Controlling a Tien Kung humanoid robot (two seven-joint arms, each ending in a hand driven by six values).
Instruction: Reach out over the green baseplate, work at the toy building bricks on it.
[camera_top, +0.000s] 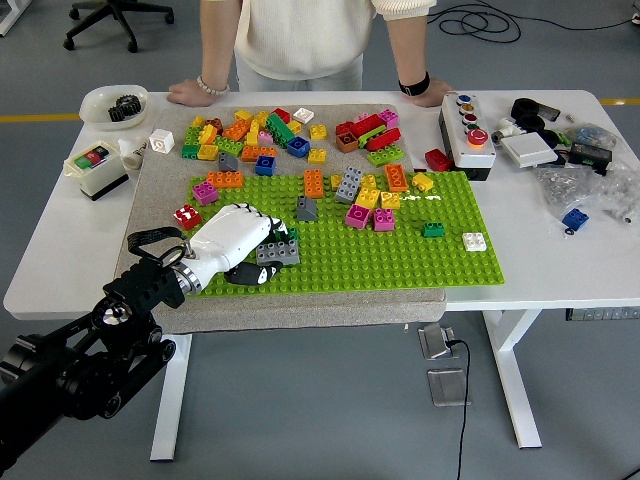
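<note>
The green baseplate (400, 250) lies on a grey mat in the middle of the table. Several bricks stand along its far edge, among them an orange one (314, 183), a grey one (349, 185) and a pink one (359, 215). My left hand (262, 252), white with a black arm, reaches over the plate's near left corner. Its fingers are curled on a grey brick (280, 252) at the plate, with a dark green brick (284, 235) just behind it. My right hand is out of view.
A pile of loose bricks (270, 130) lies on the mat beyond the plate. A person's hands (190, 92) rest on the far edge. A button box (468, 130), a white bowl (112, 104), a small switch box (95, 168) and clutter (580, 160) stand around.
</note>
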